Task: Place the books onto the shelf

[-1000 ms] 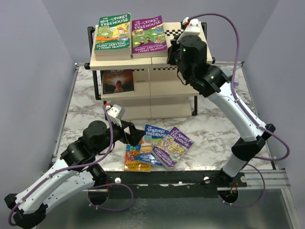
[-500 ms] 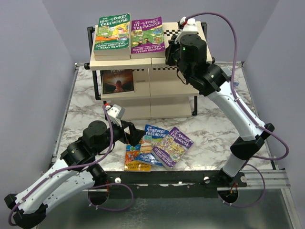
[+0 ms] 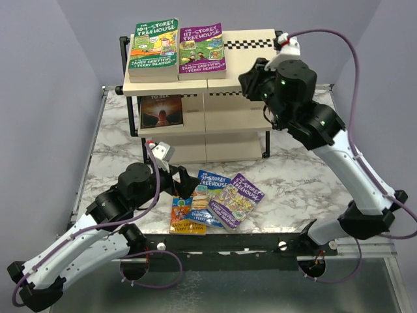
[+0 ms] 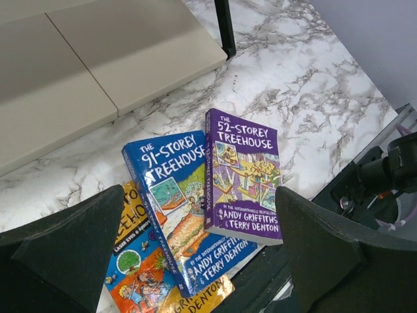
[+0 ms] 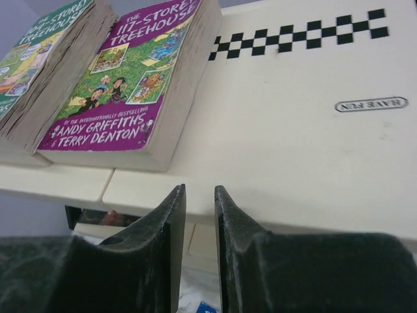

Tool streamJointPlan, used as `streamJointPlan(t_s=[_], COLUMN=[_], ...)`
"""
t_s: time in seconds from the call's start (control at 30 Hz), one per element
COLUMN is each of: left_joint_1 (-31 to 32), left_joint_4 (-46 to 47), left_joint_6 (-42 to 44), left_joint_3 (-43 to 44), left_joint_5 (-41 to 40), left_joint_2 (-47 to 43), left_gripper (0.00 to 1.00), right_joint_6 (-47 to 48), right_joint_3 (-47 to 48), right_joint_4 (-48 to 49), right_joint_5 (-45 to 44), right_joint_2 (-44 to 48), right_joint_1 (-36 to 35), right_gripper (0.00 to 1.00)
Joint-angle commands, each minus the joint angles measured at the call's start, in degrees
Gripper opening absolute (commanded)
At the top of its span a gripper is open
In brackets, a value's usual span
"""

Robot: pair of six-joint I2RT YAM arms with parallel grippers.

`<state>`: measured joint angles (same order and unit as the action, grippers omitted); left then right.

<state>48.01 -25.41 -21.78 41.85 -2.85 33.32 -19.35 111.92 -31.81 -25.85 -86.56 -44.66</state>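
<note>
The shelf (image 3: 251,55) stands at the back of the table. A green book (image 3: 154,47) and a purple book (image 3: 202,49) lie side by side on its top board, and a dark book (image 3: 161,112) lies on the middle tier. Three books lie overlapped on the marble near the front: blue (image 4: 182,195), purple (image 4: 244,173), and orange (image 4: 140,274) underneath. My left gripper (image 4: 199,218) hangs wide open above them, holding nothing. My right gripper (image 5: 200,190) hovers over the top board's front edge (image 5: 300,130), right of the purple book (image 5: 130,85), its jaws a narrow gap apart with nothing between.
The shelf's black tube frame (image 3: 122,59) rises at its corners, with a leg (image 4: 225,29) by the bottom board. Grey walls close in on both sides. A black rail (image 3: 260,244) runs along the table's front edge, just below the loose books.
My right gripper has drawn back to the right, away from the purple book on the top board, and its jaws have parted slightly. The left arm has barely shifted.
</note>
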Motion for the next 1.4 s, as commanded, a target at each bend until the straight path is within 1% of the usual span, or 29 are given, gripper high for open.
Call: streamJointPlan(t_s=[0.0,0.07,0.13,0.23,0.43,0.6,0.7,0.83,0.97,1.13,1.23,1.37], left_joint_1=[-0.1,-0.1,-0.1,-0.1,-0.1,0.0,0.7,4.0,8.0,8.5,8.5,8.5], left_joint_4=[0.9,0.8,0.6,0.6,2.9,7.9,11.3,14.9,15.5,15.4,15.4,15.4], left_joint_6=[0.1,-0.2,-0.6,-1.1,-1.8,-3.6,-5.0,-6.0,-5.9,-6.5,-6.6,-6.3], left_joint_3=[0.1,0.4,1.0,2.2,2.5,0.9,0.4,0.6,3.1,5.3,6.5,7.9], left_joint_5=[0.1,0.5,1.3,2.8,7.3,11.3,13.2,11.6,5.5,-0.2,-1.1,-0.1], left_joint_2=[1.0,2.1,3.4,5.9,10.0,15.9,20.1,25.8,33.2,40.8,44.6,49.4], left_gripper=[0.99,0.99,0.99,0.99,0.99,0.99,0.99,0.99,0.99,0.99,0.99,0.99], right_joint_6=[-3.0,-4.4,-5.9,-9.0,-16.9,-23.6,-27.0,-33.8,-40.4,-46.5,-49.3,-52.7], right_joint_3=[-6.2,-10.4,-15.4,-24.6,-39.9,-52.8,-60.1,-69.0,-77.2,-85.9,-90.1,-96.1], right_joint_4=[-0.6,-1.9,-2.5,-3.5,-8.4,-11.3,-11.5,-10.7,-8.8,-3.0,0.6,6.4], right_joint_5=[-0.8,-1.0,-0.5,0.9,3.2,4.7,5.5,7.3,9.8,14.2,16.2,18.5], right_joint_2=[8.6,12.5,17.1,24.5,36.6,43.0,46.0,49.7,51.6,52.8,53.3,53.2], right_joint_1=[-0.2,-0.2,-0.2,-0.2,-0.2,-0.2,-0.2,-0.2,-0.2,-0.2,-0.2,-0.2], right_gripper=[0.3,0.36,0.45,0.54,0.64,0.8,0.85,0.87,0.88,0.87,0.83,0.76])
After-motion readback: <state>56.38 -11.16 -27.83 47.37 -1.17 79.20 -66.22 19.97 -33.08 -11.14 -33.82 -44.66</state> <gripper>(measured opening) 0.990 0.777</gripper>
